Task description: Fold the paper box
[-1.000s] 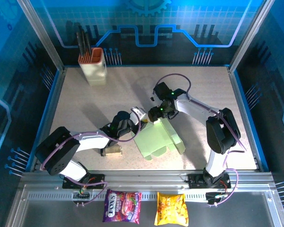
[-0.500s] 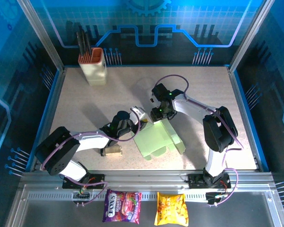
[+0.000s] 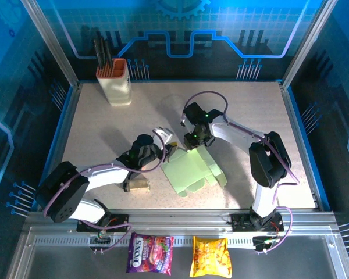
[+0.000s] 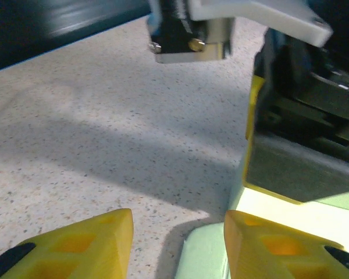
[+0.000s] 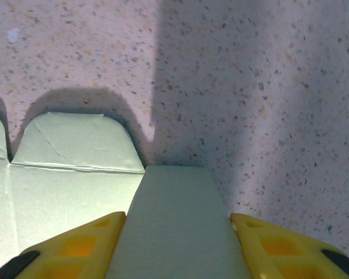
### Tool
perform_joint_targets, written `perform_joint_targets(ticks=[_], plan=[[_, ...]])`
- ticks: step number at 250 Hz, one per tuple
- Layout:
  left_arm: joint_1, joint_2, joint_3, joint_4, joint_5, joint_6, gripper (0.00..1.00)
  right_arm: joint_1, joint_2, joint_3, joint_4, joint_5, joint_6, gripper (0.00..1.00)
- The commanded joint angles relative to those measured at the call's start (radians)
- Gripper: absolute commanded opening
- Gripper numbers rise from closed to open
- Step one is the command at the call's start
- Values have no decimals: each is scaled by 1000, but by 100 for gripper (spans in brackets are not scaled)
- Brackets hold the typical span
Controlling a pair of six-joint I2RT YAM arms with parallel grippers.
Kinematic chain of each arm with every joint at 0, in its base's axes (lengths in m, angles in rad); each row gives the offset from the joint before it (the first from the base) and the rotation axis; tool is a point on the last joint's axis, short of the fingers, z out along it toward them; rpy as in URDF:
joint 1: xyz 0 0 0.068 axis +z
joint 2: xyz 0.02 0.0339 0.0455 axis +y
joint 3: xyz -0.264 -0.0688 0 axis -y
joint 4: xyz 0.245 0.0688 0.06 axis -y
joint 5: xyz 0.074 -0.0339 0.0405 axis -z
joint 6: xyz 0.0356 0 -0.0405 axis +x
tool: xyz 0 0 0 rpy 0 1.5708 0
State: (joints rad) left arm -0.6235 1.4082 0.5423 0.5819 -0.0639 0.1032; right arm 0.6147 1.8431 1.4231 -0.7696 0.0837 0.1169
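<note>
The left gripper [image 4: 177, 229] shows as two yellow wedge-shaped plastic fingertips [image 4: 70, 244] along the bottom edge, standing apart with bare speckled beige tabletop [image 4: 93, 133] in the gap. The pale green thin-card paper box [image 4: 202, 256] lies at lower centre beside the right-hand fingertip and runs, brightly lit, to the lower right beneath the dark, yellow-edged right gripper [image 4: 291, 168]. At top centre sits a white-and-metal bracket [image 4: 192, 43].
</note>
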Motion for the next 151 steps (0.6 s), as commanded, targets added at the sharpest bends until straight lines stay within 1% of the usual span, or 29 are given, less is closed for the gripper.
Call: perform_joint_targets(ticks=[1,34,82,109,130,151], plan=[[30,-42,-25,-19,24,-61,47,23,41,68,-68,11,-95,32],[47,-62,-32,-39,32,-71,48,37,91,98,-92,30,-78,37],[57,-78,-54,-39,35,-83,49,54,131,111,-77,43,-32,54],[60,-78,-60,-38,34,-87,49,59,142,107,-53,54,-13,61],[62,-77,-61,-36,35,-88,49,62,146,99,-33,61,-5,63],[64,-75,-60,-32,36,-90,49,63,144,86,-12,74,-1,64]])
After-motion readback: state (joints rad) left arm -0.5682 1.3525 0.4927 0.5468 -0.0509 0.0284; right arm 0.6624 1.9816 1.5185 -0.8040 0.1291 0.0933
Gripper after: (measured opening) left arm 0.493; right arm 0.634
